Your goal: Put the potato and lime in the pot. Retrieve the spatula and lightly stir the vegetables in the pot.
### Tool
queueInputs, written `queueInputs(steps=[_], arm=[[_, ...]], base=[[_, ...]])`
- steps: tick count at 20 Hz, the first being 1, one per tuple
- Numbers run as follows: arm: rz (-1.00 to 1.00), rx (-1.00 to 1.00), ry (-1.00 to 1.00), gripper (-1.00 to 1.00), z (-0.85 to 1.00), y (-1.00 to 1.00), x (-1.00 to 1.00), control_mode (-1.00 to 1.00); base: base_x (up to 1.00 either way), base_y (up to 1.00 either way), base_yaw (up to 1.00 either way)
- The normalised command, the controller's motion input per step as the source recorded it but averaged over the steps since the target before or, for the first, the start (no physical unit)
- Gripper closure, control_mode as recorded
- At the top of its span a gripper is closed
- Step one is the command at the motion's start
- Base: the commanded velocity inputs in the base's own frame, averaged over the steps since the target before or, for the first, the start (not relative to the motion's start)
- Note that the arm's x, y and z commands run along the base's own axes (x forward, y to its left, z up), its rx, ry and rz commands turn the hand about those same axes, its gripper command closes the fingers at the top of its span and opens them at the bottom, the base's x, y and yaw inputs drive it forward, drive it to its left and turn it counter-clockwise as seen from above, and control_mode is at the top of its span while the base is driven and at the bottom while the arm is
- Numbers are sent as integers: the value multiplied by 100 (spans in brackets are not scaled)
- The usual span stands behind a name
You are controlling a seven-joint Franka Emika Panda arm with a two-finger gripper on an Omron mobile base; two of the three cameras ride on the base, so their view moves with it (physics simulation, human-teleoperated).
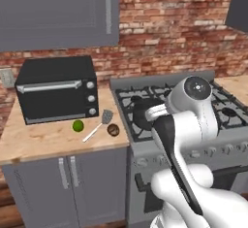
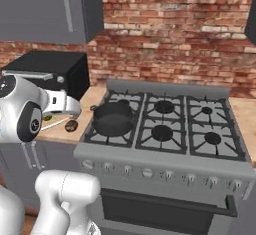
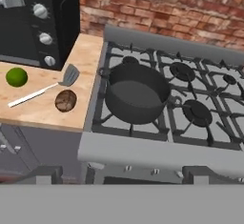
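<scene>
Currently no pick has begun: potato (image 3: 66, 100) and lime (image 3: 16, 76) lie on the counter (image 3: 38, 111) left of the empty pot (image 3: 136, 94), so the gripper, whose spread cannot be told, must descend on the potato

pot (image 1: 140, 113): right part hidden behind arm, left base view | lime (image 2: 48, 117): mostly hidden behind arm, right base view | toaster oven (image 3: 35, 23): cut by top-left edges, hand view
</scene>
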Motion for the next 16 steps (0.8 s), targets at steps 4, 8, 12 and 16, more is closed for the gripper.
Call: queueInputs(steps=[4,8,12,16], arm=[[0,0,0,-100,0,0,0,100],[0,0,0,-100,0,0,0,100],[0,0,0,-100,0,0,0,100],[0,0,0,-100,0,0,0,100]], base=[[0,72,-15],[1,69,-18],[34,35,-8],[42,19,-6]])
